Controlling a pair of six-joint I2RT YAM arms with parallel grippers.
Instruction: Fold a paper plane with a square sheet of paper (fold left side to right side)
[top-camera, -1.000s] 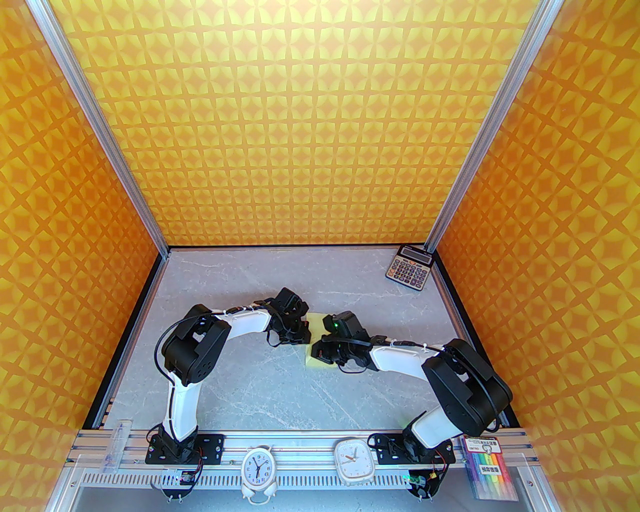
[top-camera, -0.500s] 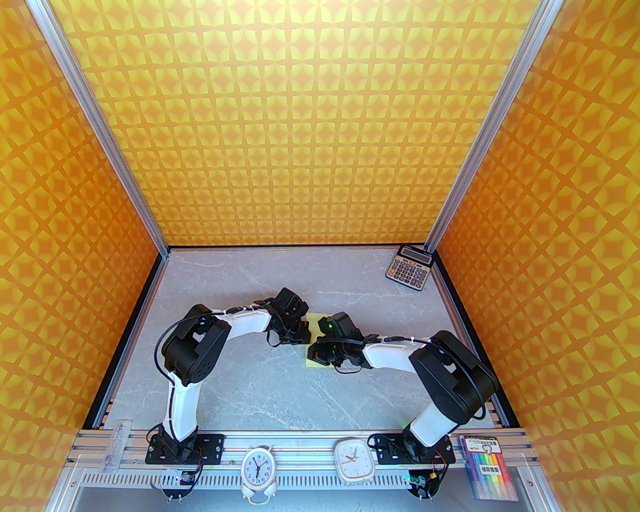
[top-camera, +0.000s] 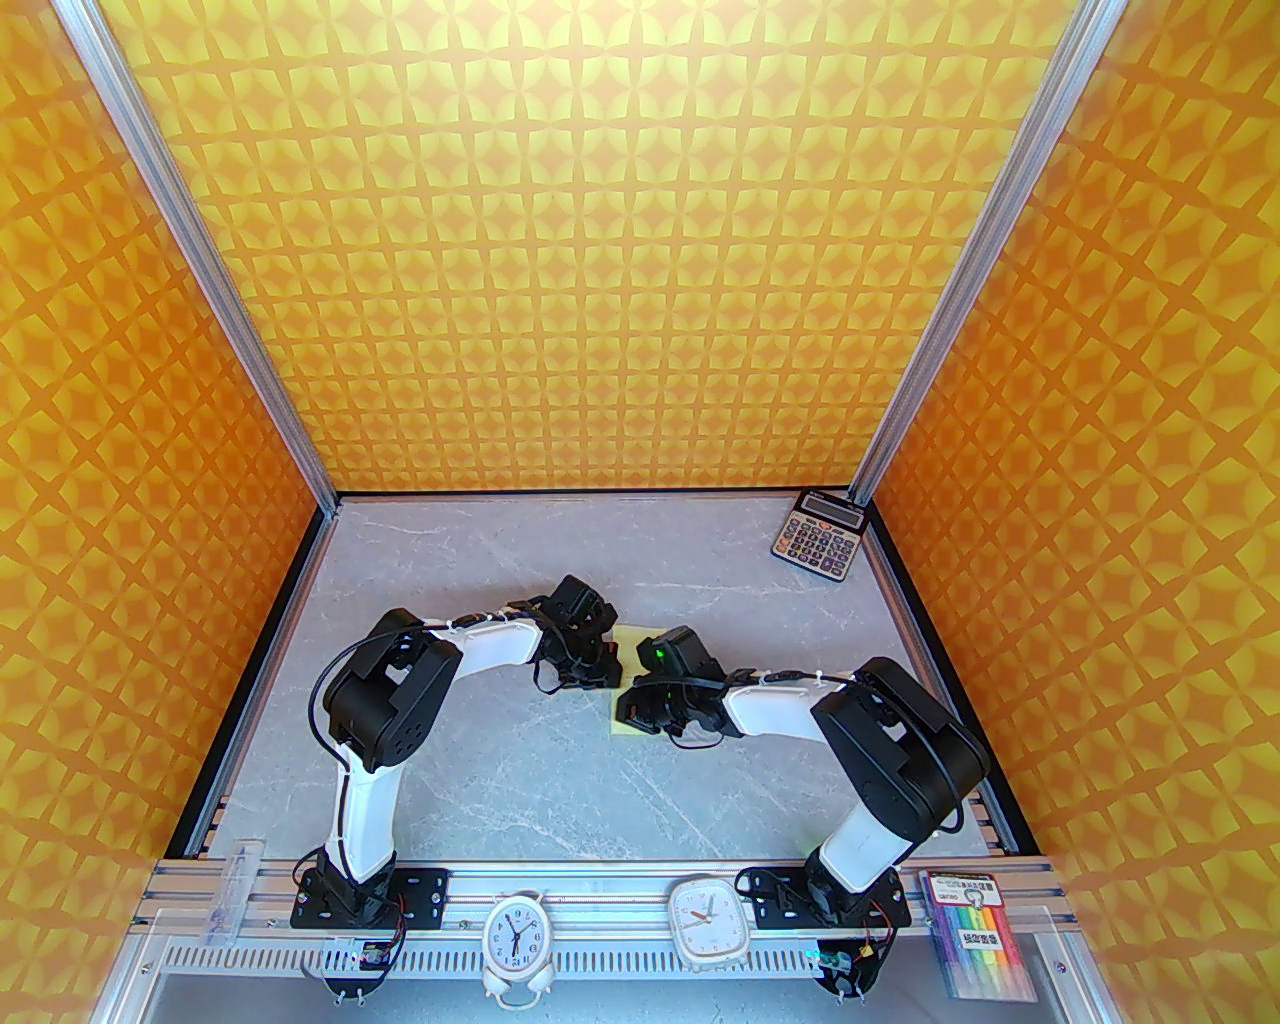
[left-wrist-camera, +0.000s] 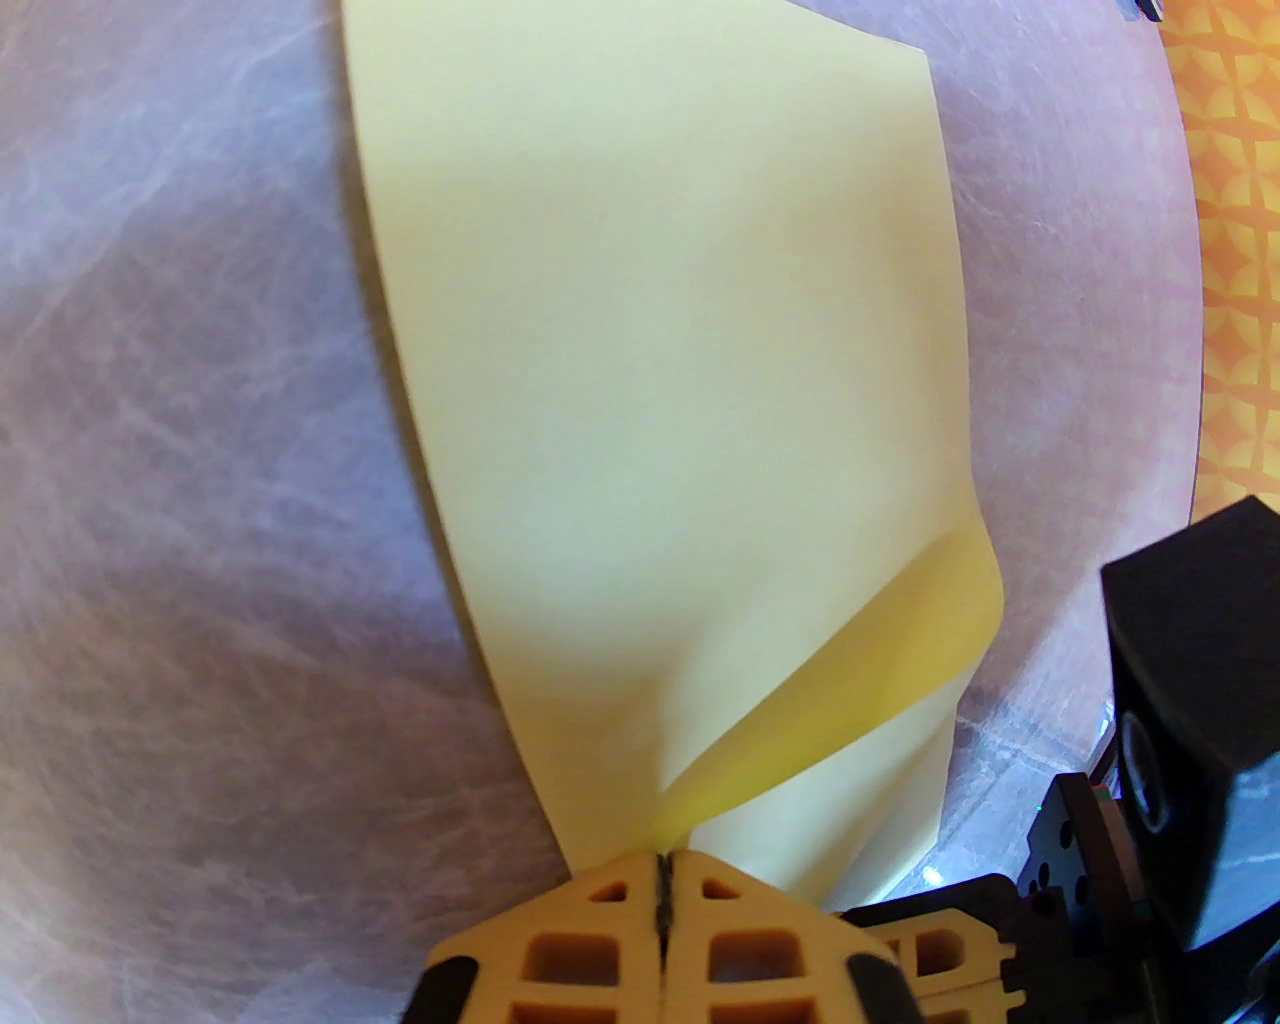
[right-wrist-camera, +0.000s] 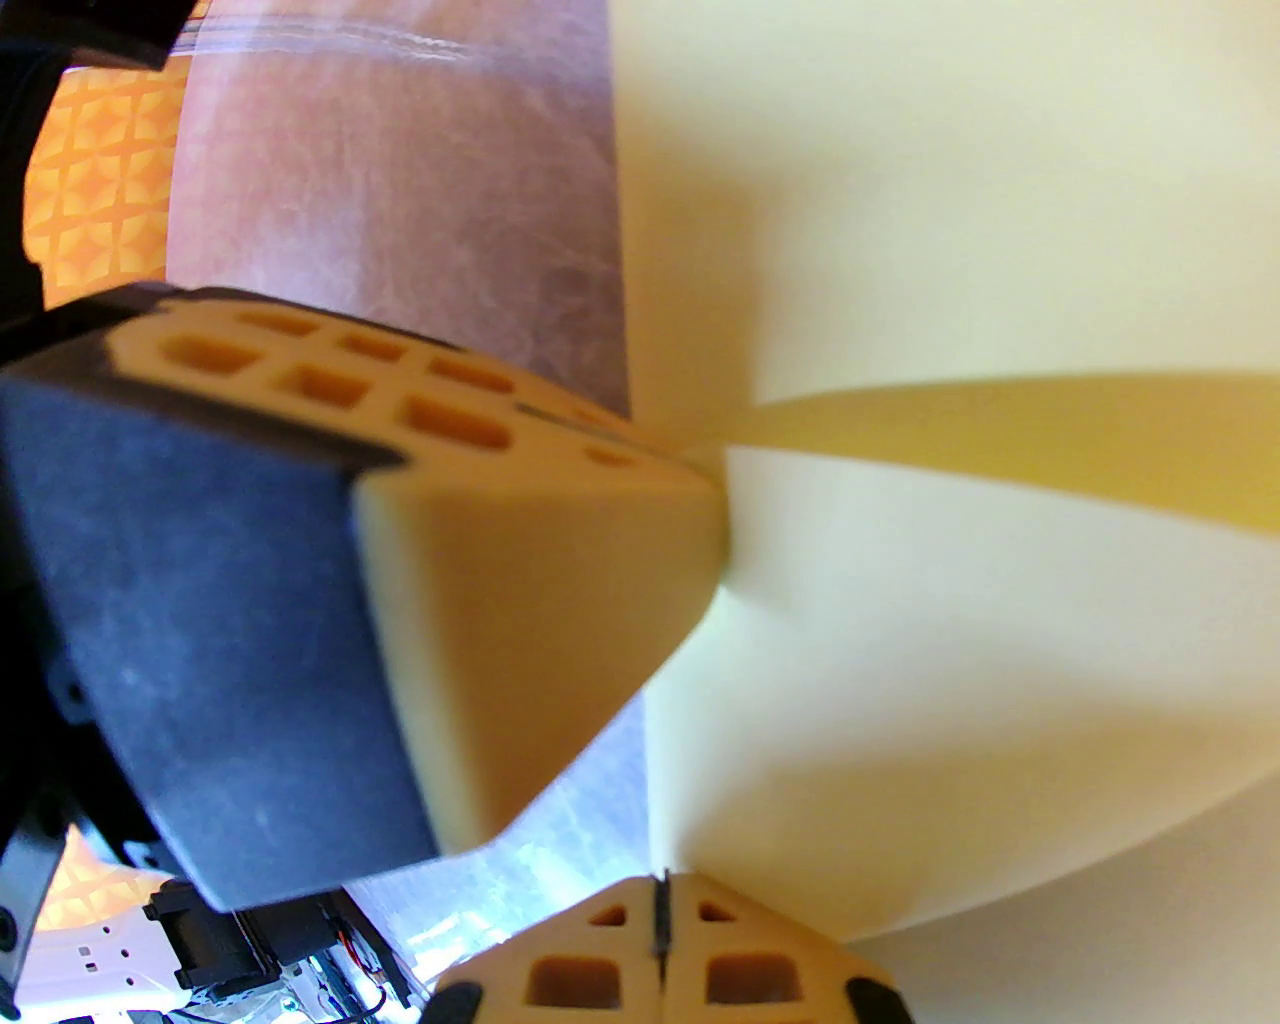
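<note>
White round clock (top-camera: 515, 940) and white square clock (top-camera: 707, 918) stand on the rail at the near edge of the bench (top-camera: 480, 770), and a pack of coloured markers (top-camera: 978, 935) lies by the near right corner. Farther in, about mid-bench, we see both arms bent inward over the square sheet of paper (left-wrist-camera: 660, 350). The left pincer (left-wrist-camera: 662, 868) is pressed together on a corner of the sheet. From its tips the pale yellow paper fans away and lies flat on the bench beyond, with one flap lifted and curled over beside them. The right pincer (right-wrist-camera: 660, 885) is likewise closed, and we see it pinching the sheet's edge right at its tips. The left pincer's tan fingers (right-wrist-camera: 540, 540) grip the same sheet just beside it, and a raised fold runs off from them. At the far right corner a grey calculator (top-camera: 817, 535) lies well apart from the paper.
</note>
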